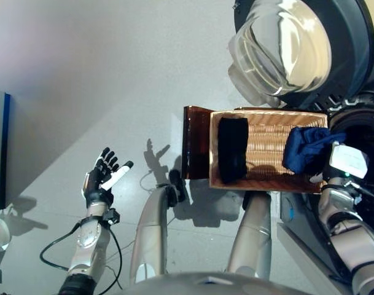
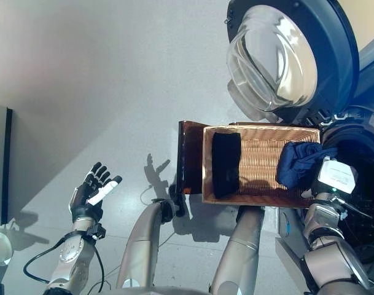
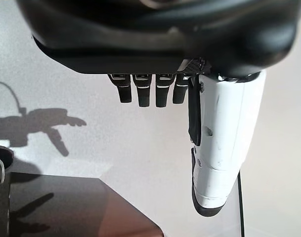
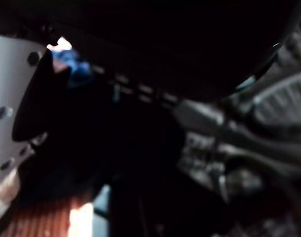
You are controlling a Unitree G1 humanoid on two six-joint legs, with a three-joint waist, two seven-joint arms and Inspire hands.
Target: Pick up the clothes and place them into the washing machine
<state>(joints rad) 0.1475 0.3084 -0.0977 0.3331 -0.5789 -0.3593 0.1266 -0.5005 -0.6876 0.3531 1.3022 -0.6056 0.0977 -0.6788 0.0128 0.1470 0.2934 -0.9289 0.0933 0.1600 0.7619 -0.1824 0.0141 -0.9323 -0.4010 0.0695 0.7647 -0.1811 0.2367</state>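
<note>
At the basket's machine-side end, the right hand [image 1: 345,161] is open beside a navy garment [image 1: 306,149] lying bunched — apparently not yet pinched, though its wrist view is too dark to confirm. A black garment [image 1: 233,149] lies in the wicker basket [image 1: 266,166]. Left hand [image 1: 104,173] idle, fingers spread. Carry the bundle well inside the washing machine [image 1: 365,132] before releasing — drum interior mostly hidden.

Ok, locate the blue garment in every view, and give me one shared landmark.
Left eye view: blue garment at the wicker basket's right end.
Right eye view: same spot.
Left wrist view: not in it.
Right wrist view: a blue scrap beside the white thumb cover.
Shared landmark: the basket.
</note>
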